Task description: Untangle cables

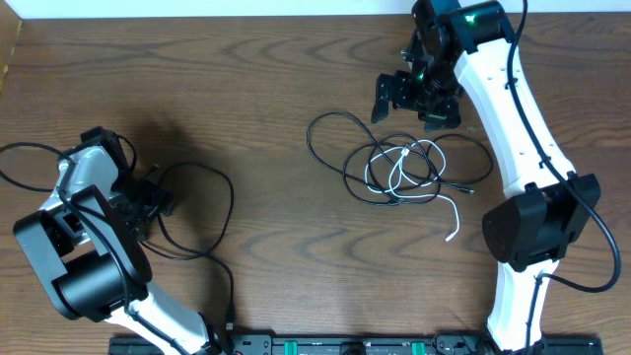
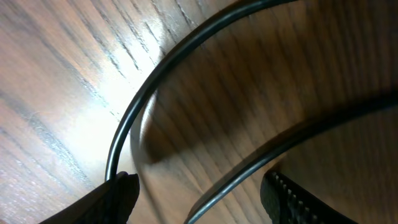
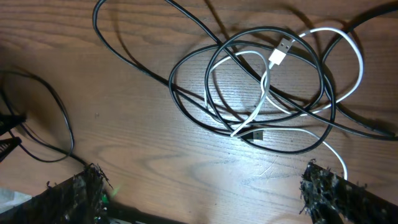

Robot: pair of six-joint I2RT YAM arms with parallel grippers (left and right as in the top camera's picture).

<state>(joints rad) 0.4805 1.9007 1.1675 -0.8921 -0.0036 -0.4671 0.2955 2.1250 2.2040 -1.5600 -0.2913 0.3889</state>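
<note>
Table [image 1: 266, 79]: brown wood grain, carrying all the cables.
Left hand [image 1: 156, 200]: far left, low over the table, pointing toward the middle. It is released; the left wrist view shows its fingers [image 2: 118, 194] spread wide.
Left cable [image 1: 229, 197]: a thin black one lying on the table just right of the left hand, in one wide loop that runs out toward the middle and curls back toward the front edge. In the left wrist view two runs of it cross the gap between the fingers, one of them raised off the wood; one run curves down to the tip of the left finger. Whether it touches that tip, I cannot tell. Nothing is pinched.
Tangle [image 1: 399, 168]: right of centre, well apart from the left cable, flat on the table.
Black cable [image 1: 325, 123]: several overlapping coils in the tangle, with one larger loop thrown out to the left of the heap.
White cable [image 1: 454, 212]: threaded through the black coils, crossing over and under them; one end trails out toward the front right.
Plug [image 3: 283, 53]: white, flat, lying on top of the black coils near the middle of the heap.
Right hand [image 1: 409, 104]: behind the tangle, raised off the table and tipped down toward it. It is released, fingers well apart, gripping nothing; the tangle lies beyond its fingertips in the right wrist view.
</note>
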